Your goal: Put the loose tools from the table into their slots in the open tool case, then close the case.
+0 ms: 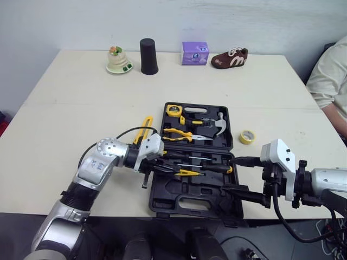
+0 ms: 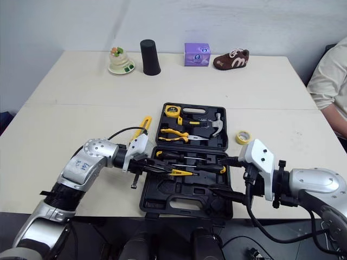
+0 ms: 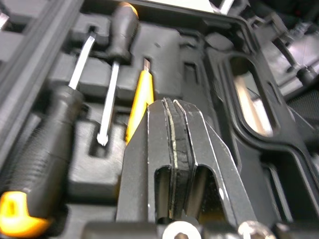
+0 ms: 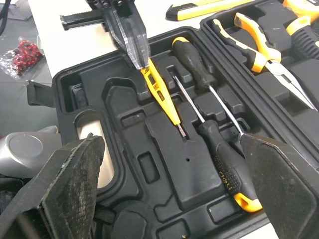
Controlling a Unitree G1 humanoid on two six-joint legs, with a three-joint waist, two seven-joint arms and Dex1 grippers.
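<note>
The black tool case (image 1: 158,190) lies open in the middle of the table. Its far half holds a tape measure (image 1: 173,110), pliers (image 1: 178,134) and a hammer (image 1: 212,124). Two screwdrivers (image 4: 219,149) and a yellow tester screwdriver (image 4: 162,94) lie in the near half. My left gripper (image 4: 137,59) is shut, its pads pressed together, with the tips touching the tester's end. My right gripper (image 1: 241,176) stands open over the case's right edge with nothing between its fingers. A yellow utility knife (image 1: 145,129) lies on the table left of the case, and a yellow tape roll (image 1: 247,137) to its right.
Along the far edge of the table stand a cake-shaped ornament (image 1: 118,60), a black cup (image 1: 148,56), a purple box (image 1: 194,53) and a brown shoe (image 1: 230,58). A person's sleeve (image 1: 331,81) shows at the right edge.
</note>
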